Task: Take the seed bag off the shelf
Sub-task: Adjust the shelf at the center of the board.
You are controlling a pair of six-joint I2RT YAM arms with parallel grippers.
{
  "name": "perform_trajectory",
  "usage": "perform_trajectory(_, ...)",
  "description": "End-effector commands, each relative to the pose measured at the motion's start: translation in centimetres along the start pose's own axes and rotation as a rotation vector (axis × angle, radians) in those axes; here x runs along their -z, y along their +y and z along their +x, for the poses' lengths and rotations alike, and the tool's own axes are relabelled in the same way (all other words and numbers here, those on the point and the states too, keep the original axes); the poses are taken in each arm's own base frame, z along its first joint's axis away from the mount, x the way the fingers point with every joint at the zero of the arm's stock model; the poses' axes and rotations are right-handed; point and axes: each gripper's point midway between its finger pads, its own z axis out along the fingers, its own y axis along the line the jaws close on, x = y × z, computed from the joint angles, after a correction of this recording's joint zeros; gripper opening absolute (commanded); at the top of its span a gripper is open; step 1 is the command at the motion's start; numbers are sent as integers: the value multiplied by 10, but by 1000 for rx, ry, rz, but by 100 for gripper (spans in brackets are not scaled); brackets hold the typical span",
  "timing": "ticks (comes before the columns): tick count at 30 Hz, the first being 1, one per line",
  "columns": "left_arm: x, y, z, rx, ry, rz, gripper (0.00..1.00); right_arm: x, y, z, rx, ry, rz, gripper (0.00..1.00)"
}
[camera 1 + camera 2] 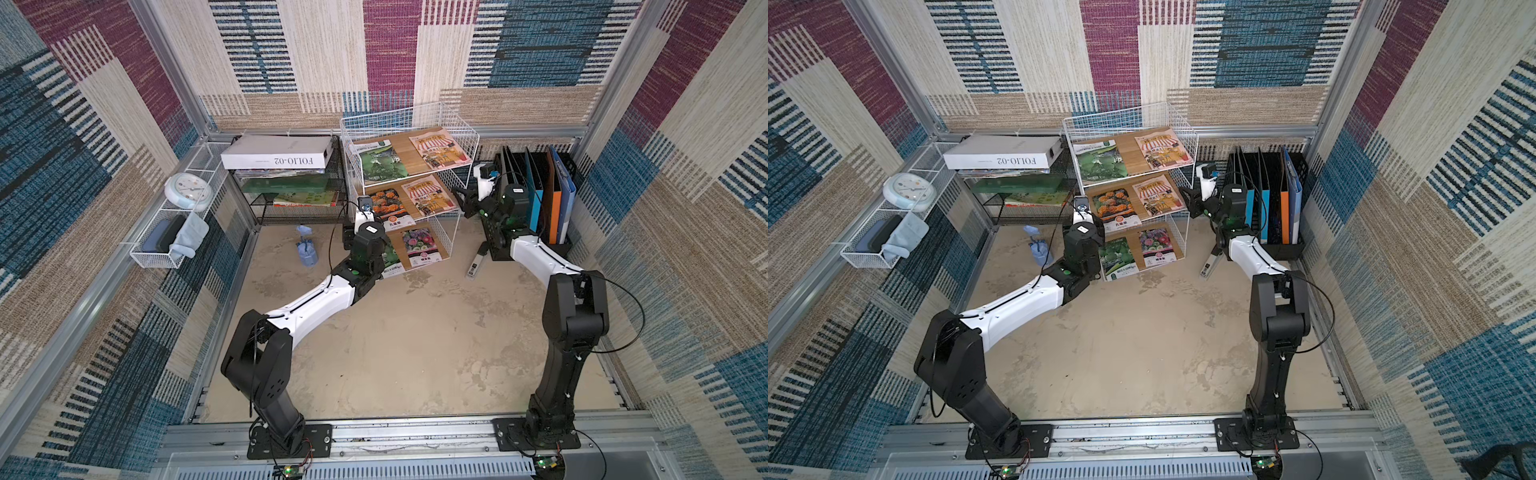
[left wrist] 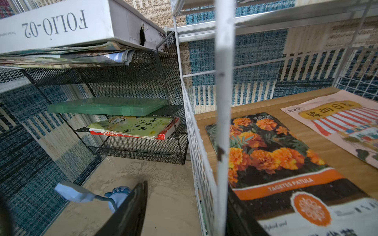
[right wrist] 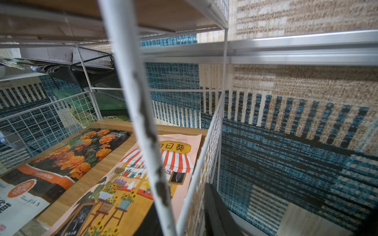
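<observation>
The marigold seed bag [image 1: 388, 208] lies flat on the shelf's [image 1: 402, 143] middle board, centre frame in both top views, just right of the nearer left hand [image 2: 184, 220], half-open and empty astride the post; right hand [image 1: 462, 200] likewise.

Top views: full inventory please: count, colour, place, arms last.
White wire-grid shelf with wooden boards: one, back centre.
Seed bags: six; green, orange, pink, purple; two per tier.
Black mesh tray rack: one, left of shelf; holds white FOLIO-02 box, green plastic case, books.
White wire basket: one, left wall; holds round white clock, blue cloth, dark case.
Black file holder: one, right of shelf; blue and orange folders.
Small blue gadget: one, floor.
Grey device: one, floor by holder.
Arms: two, black, white; left claw, right claw at shelf's front posts.
</observation>
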Motion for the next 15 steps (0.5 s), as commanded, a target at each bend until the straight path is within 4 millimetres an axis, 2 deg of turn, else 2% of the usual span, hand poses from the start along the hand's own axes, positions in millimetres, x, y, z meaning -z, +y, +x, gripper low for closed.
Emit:
perform_trajectory(1,-4,0,4,0,16,-8,54,-3,-1,-7,2,-32,-4,29)
perform_trajectory(6,-9,-2,11,2,33,-12,41,-5,-2,-3,-7,-29,-7,22)
perform_trajectory(10,-10,-3,17,1,47,-14,27,-5,-2,-3,-8,-31,-8,13)
perform_trajectory(13,-9,-2,19,1,53,-15,17,-5,-2,-6,-11,-35,-7,2)
perform_trajectory(15,-9,-2,20,-1,56,-15,11,-4,-1,-8,-14,-38,-6,0)
